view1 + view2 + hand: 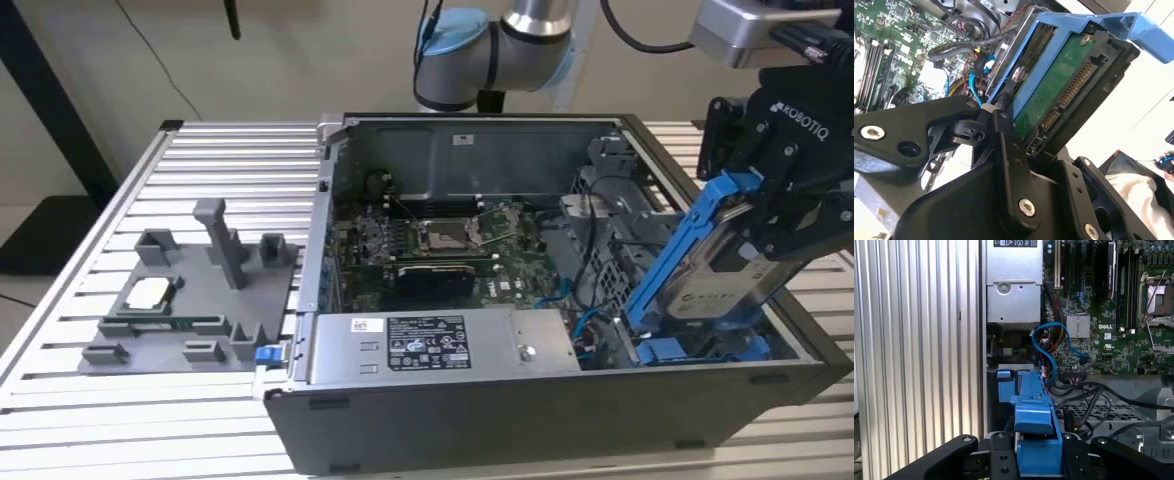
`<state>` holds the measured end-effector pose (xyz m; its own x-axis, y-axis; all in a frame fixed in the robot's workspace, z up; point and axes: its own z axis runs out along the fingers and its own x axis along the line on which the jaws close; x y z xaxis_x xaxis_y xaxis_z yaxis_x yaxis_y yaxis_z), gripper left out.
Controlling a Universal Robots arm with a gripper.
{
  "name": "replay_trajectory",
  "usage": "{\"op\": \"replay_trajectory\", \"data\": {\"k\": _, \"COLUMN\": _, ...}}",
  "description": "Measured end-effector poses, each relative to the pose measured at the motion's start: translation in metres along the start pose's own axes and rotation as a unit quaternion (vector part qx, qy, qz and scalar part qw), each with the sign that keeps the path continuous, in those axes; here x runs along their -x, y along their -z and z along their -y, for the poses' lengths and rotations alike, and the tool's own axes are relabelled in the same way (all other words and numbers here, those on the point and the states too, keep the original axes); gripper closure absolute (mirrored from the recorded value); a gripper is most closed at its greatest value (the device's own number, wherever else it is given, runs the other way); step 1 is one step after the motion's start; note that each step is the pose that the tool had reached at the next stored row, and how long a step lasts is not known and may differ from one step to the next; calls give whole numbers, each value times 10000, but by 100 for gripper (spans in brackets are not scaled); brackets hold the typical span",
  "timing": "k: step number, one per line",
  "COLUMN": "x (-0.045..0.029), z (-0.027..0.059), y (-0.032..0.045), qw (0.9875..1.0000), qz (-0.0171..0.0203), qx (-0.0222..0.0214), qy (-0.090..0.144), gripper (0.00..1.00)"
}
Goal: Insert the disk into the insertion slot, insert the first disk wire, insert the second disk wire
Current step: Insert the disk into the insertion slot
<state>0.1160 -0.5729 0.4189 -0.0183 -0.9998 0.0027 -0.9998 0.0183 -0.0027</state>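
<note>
The exterior view looks down from the near side, at medium range, across the open computer case [534,420] toward the arm [507,40]. The first wrist view faces down along the disk [1035,440] onto the motherboard [1104,340]. The second wrist view sits very close to the disk's circuit-board face [1054,90], apparently tilted. All three views share the disk and the motherboard.

Robotics lab or test bench, not a home or an office. Evidence: an industrial robot arm [514,40] reaches over a slatted aluminium table [80,420], its black gripper [767,240] clamped on a disk [714,285]. An open desktop computer case [534,420] sits on the table with its green circuit board [441,235] and cables [954,48] exposed. Beside the case is a grey fixture tray [200,295] with slots and posts holding small computer parts. Plain beige wall [267,60] behind, dark stand [54,110] at the exterior view's left.
</note>
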Motion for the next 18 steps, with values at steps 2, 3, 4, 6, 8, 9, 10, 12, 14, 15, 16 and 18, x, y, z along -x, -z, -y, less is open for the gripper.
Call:
{"op": "replay_trajectory", "data": {"k": 2, "x": 0, "z": 1, "y": -24, "qw": 10000, "qz": 0, "qx": 0, "qy": 0, "gripper": 67}}
{"op": "replay_trajectory", "data": {"k": 3, "x": 0, "z": 2, "y": -35, "qw": 10000, "qz": -1, "qx": 0, "qy": 0, "gripper": 67}}
{"op": "replay_trajectory", "data": {"k": 4, "x": -1, "z": 3, "y": -45, "qw": 10000, "qz": -1, "qx": 0, "qy": 0, "gripper": 67}}
{"op": "replay_trajectory", "data": {"k": 6, "x": -2, "z": 9, "y": -63, "qw": 10000, "qz": 0, "qx": 0, "qy": 1, "gripper": 67}}
{"op": "replay_trajectory", "data": {"k": 8, "x": -3, "z": 16, "y": -81, "qw": 10000, "qz": 0, "qx": 0, "qy": 1, "gripper": 67}}
{"op": "replay_trajectory", "data": {"k": 9, "x": -3, "z": 19, "y": -90, "qw": 10000, "qz": 0, "qx": 0, "qy": 1, "gripper": 67}}
{"op": "replay_trajectory", "data": {"k": 10, "x": -3, "z": 20, "y": -100, "qw": 10000, "qz": 0, "qx": 0, "qy": 0, "gripper": 67}}
{"op": "replay_trajectory", "data": {"k": 12, "x": -3, "z": 20, "y": -125, "qw": 10000, "qz": 2, "qx": 0, "qy": -1, "gripper": 67}}
{"op": "replay_trajectory", "data": {"k": 14, "x": -3, "z": 21, "y": -155, "qw": 10000, "qz": 7, "qx": 0, "qy": 0, "gripper": 67}}
{"op": "replay_trajectory", "data": {"k": 15, "x": -3, "z": 21, "y": -175, "qw": 10000, "qz": 9, "qx": -1, "qy": 0, "gripper": 67}}
{"op": "replay_trajectory", "data": {"k": 16, "x": -3, "z": 21, "y": -192, "qw": 10000, "qz": 12, "qx": -1, "qy": 0, "gripper": 67}}
{"op": "replay_trajectory", "data": {"k": 18, "x": -3, "z": 21, "y": -229, "qw": 10000, "qz": 15, "qx": -1, "qy": 1, "gripper": 67}}
